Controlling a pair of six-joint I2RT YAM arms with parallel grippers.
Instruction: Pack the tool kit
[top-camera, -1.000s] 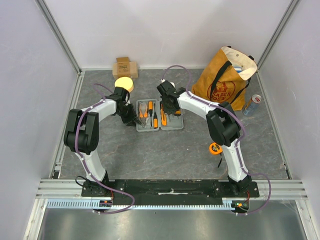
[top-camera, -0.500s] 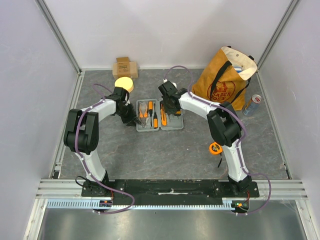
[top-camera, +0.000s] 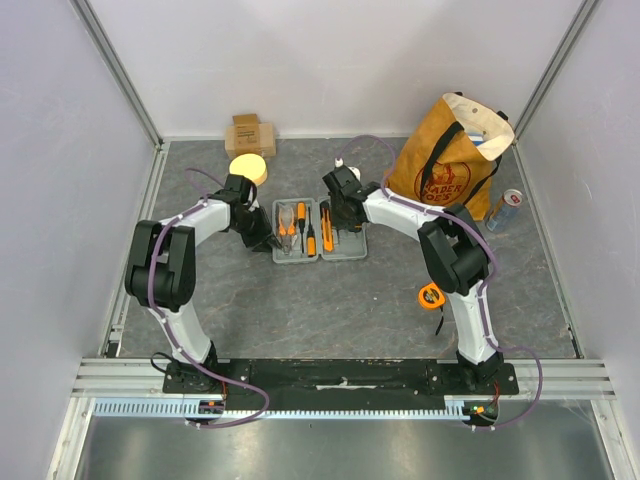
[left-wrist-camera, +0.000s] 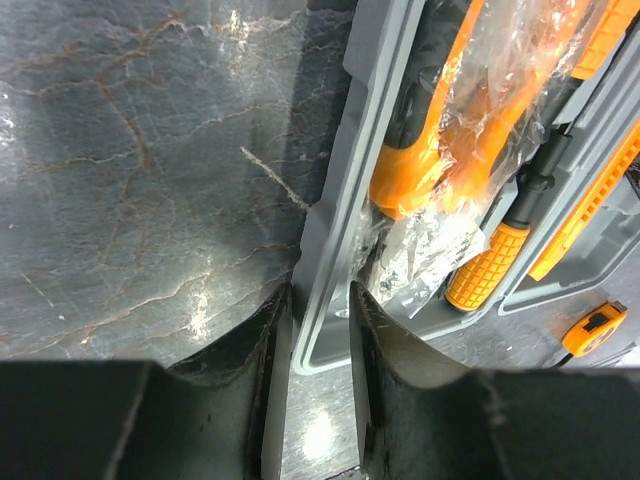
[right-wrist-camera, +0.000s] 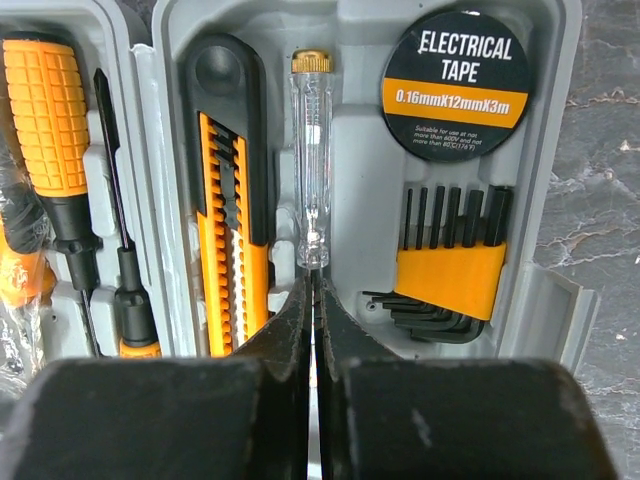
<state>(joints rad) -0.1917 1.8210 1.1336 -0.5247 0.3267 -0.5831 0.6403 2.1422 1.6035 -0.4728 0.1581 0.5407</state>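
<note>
Matt grey moulded plastic forms the tool kit case (right-wrist-camera: 360, 180). Crinkled clear film (left-wrist-camera: 500, 90) wraps the pliers (left-wrist-camera: 420, 165). The screwdriver handle (right-wrist-camera: 45, 110) is knobbly orange plastic; the tester (right-wrist-camera: 311, 160) is clear glossy plastic, brass-capped. The table (left-wrist-camera: 150, 150) looks like dark veined stone, faintly shiny.

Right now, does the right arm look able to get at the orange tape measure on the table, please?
Probably yes: the tape measure lies uncovered on the table beside that arm's lower link. But the right fingers are shut over the case, and folding back so near its base may be tight.
</note>
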